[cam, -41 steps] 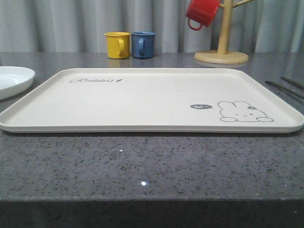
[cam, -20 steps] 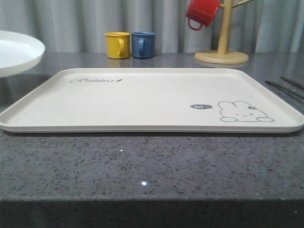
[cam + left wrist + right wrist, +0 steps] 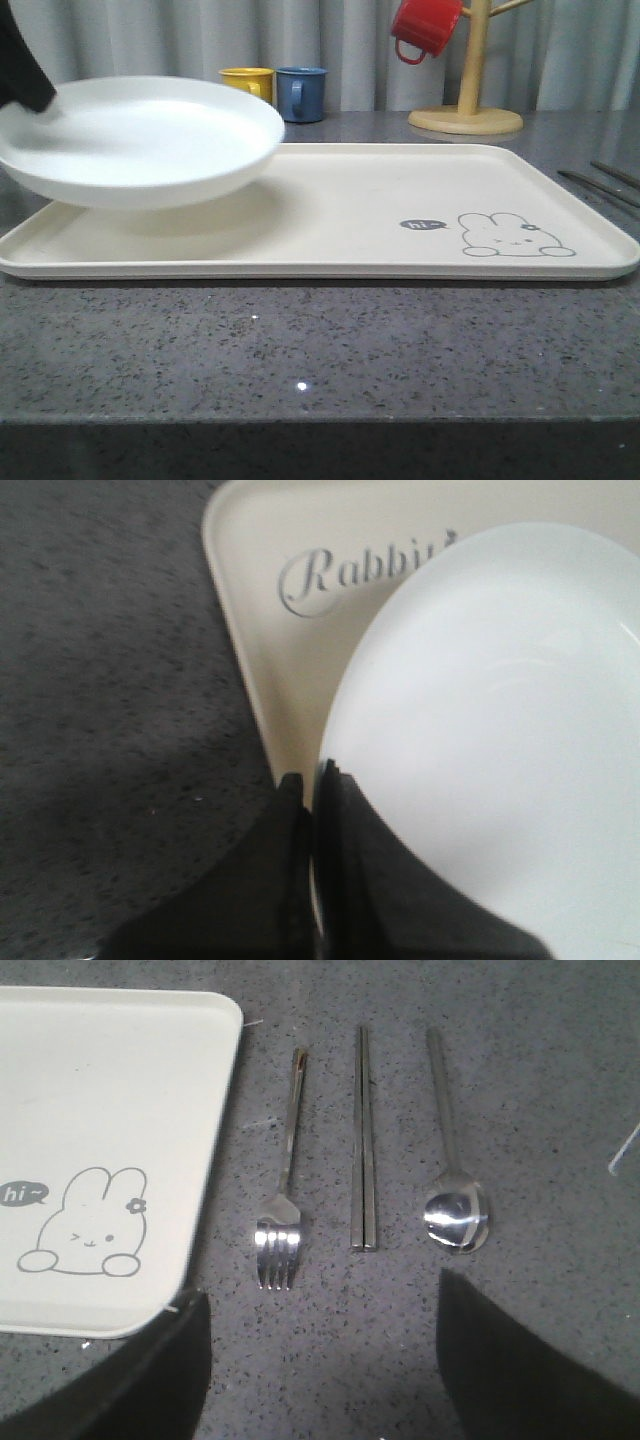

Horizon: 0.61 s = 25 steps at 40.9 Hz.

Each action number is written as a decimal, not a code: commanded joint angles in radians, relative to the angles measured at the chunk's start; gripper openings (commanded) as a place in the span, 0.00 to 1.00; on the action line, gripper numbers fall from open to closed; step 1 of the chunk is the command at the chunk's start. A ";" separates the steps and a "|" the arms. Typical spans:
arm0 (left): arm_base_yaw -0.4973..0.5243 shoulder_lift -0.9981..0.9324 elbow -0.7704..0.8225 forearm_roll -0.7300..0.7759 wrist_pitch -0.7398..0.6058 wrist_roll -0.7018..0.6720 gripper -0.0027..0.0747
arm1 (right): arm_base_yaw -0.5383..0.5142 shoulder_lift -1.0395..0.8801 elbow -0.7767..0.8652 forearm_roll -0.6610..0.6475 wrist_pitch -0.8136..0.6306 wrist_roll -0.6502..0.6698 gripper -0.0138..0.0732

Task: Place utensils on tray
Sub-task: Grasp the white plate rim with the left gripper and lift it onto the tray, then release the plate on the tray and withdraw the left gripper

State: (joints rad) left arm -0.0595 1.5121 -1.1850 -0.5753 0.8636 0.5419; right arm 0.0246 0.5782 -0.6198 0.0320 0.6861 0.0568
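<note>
The cream tray (image 3: 420,190) with the rabbit drawing lies in the middle of the table. My left gripper (image 3: 313,785) is shut on the rim of a round white plate (image 3: 500,740), which hangs over the tray's left part (image 3: 250,590). In the front view that gripper (image 3: 35,95) is at the plate's (image 3: 140,140) left edge. The utensils lie on the table right of the tray (image 3: 100,1110): a fork (image 3: 283,1190), chopsticks (image 3: 365,1140) and a spoon (image 3: 455,1215). My right gripper (image 3: 320,1360) hovers open above the table, just short of the fork tines and the spoon bowl.
A yellow mug (image 3: 247,82) and a blue mug (image 3: 301,93) stand behind the tray. A red mug (image 3: 428,25) hangs on a wooden mug tree (image 3: 470,100) at the back right. Thin utensil handles (image 3: 600,185) show at the right edge.
The white plate has risen from the table at the far left and moved right, over the tray's left part, covering the script. The left gripper has come into the front view.
</note>
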 commanded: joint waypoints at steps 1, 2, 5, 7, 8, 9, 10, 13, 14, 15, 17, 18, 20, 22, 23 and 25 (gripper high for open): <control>-0.051 0.019 -0.035 -0.027 -0.027 0.003 0.01 | -0.005 0.010 -0.032 -0.002 -0.063 -0.007 0.74; -0.058 0.033 -0.035 -0.029 -0.027 0.003 0.01 | -0.005 0.010 -0.032 -0.002 -0.063 -0.007 0.74; -0.073 0.065 -0.035 -0.032 -0.041 0.003 0.01 | -0.005 0.010 -0.032 -0.002 -0.063 -0.007 0.74; -0.078 0.083 -0.035 -0.035 -0.051 0.003 0.01 | -0.005 0.010 -0.032 -0.002 -0.063 -0.007 0.74; -0.078 0.091 -0.035 -0.042 -0.051 0.003 0.01 | -0.005 0.010 -0.032 -0.002 -0.063 -0.007 0.74; -0.078 0.095 -0.035 -0.048 -0.054 0.003 0.01 | -0.005 0.010 -0.032 -0.002 -0.063 -0.007 0.74; -0.078 0.101 -0.035 -0.051 -0.056 0.003 0.01 | -0.005 0.010 -0.032 -0.002 -0.063 -0.007 0.74; -0.078 0.107 -0.035 -0.053 -0.071 0.003 0.02 | -0.005 0.010 -0.032 -0.002 -0.063 -0.007 0.74; -0.078 0.107 -0.035 -0.053 -0.071 0.003 0.03 | -0.005 0.010 -0.032 -0.002 -0.063 -0.007 0.74; -0.078 0.107 -0.035 -0.053 -0.074 0.003 0.05 | -0.005 0.010 -0.032 -0.002 -0.063 -0.007 0.74; -0.078 0.107 -0.035 -0.053 -0.074 0.003 0.12 | -0.005 0.010 -0.032 -0.002 -0.063 -0.007 0.74; -0.078 0.107 -0.035 -0.053 -0.076 0.003 0.17 | -0.005 0.010 -0.032 -0.002 -0.063 -0.007 0.74; -0.078 0.107 -0.035 -0.053 -0.094 0.003 0.32 | -0.005 0.010 -0.032 -0.002 -0.063 -0.007 0.74; -0.078 0.101 -0.035 -0.053 -0.101 0.003 0.44 | -0.005 0.010 -0.032 -0.002 -0.063 -0.007 0.74; -0.078 0.098 -0.035 -0.053 -0.101 0.003 0.48 | -0.005 0.010 -0.032 -0.002 -0.063 -0.007 0.74; -0.078 0.081 -0.035 -0.053 -0.096 0.003 0.53 | -0.005 0.010 -0.032 -0.002 -0.063 -0.007 0.74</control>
State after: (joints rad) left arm -0.1325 1.6561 -1.1850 -0.6007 0.7987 0.5419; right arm 0.0246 0.5782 -0.6198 0.0320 0.6861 0.0548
